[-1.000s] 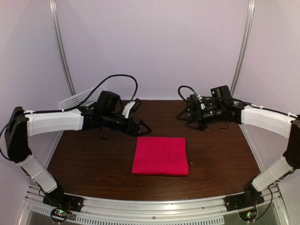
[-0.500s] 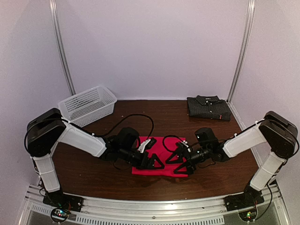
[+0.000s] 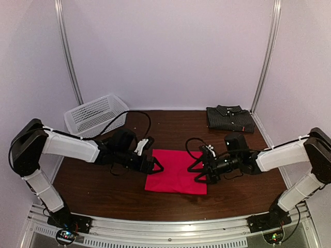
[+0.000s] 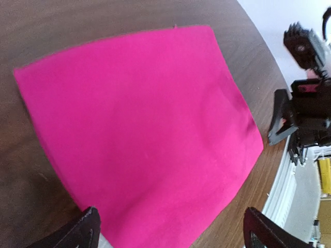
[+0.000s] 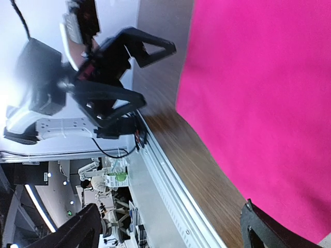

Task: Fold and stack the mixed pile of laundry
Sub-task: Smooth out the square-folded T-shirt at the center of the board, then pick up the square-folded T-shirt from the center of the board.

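Note:
The bright red-pink T-shirt [image 3: 176, 173] lies folded in a flat rectangle at the middle of the table. It fills the left wrist view [image 4: 145, 124] and the right side of the right wrist view [image 5: 264, 98]. The dark pinstriped collared shirt [image 3: 230, 119] lies folded at the back right corner. My left gripper [image 3: 156, 166] hangs low at the T-shirt's left edge, open and empty [image 4: 173, 235]. My right gripper [image 3: 196, 172] is at the T-shirt's right edge, facing the left one, also open and empty [image 5: 173, 232].
A white lattice basket [image 3: 96, 114] stands at the back left against the wall. The brown table [image 3: 103, 186] ends in a metal rail [image 3: 165, 227] along the front. Upright frame posts [image 3: 264, 57] stand at both back corners.
Both arms have come down from the back of the table to the two sides of the red-pink T-shirt, uncovering the dark shirt and the basket. The T-shirt has not moved.

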